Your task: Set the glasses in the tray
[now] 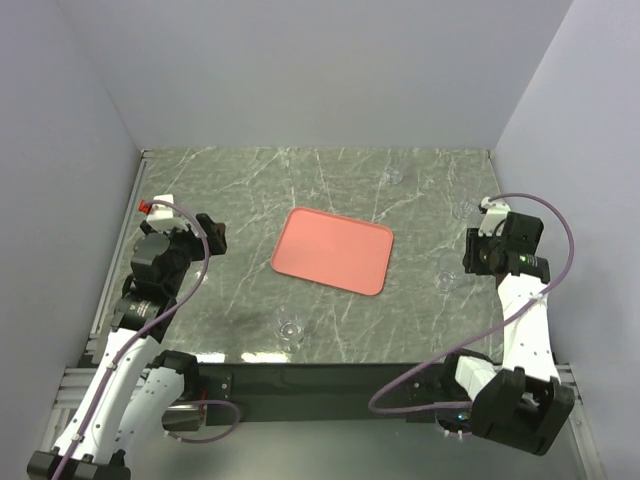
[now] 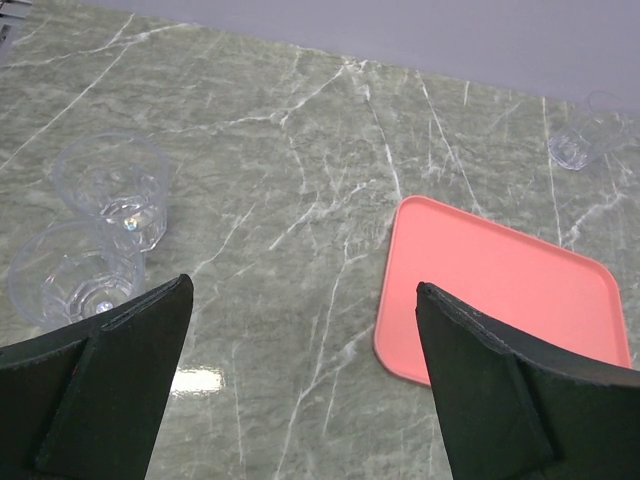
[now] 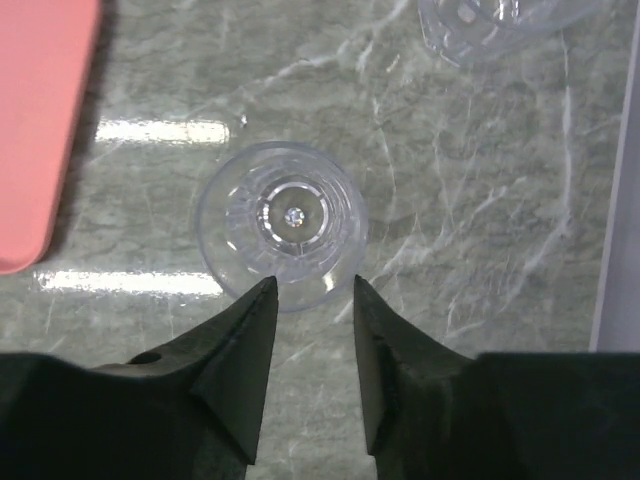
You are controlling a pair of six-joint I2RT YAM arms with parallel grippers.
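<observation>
Right wrist, clear round glass (image 3: pixel 282 222), upright

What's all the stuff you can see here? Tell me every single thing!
glasses: six that I can make out, clear, standing on the table around the tray; none in it
tray: one, salmon-pink, middle of the table, nothing in it
table: one, grey-green marble look, under everything
arms: two, white and black, at the table's near edge
left gripper: one, black, open, two glasses off to its side
right gripper: one, black, closing, just short of a glass
</observation>
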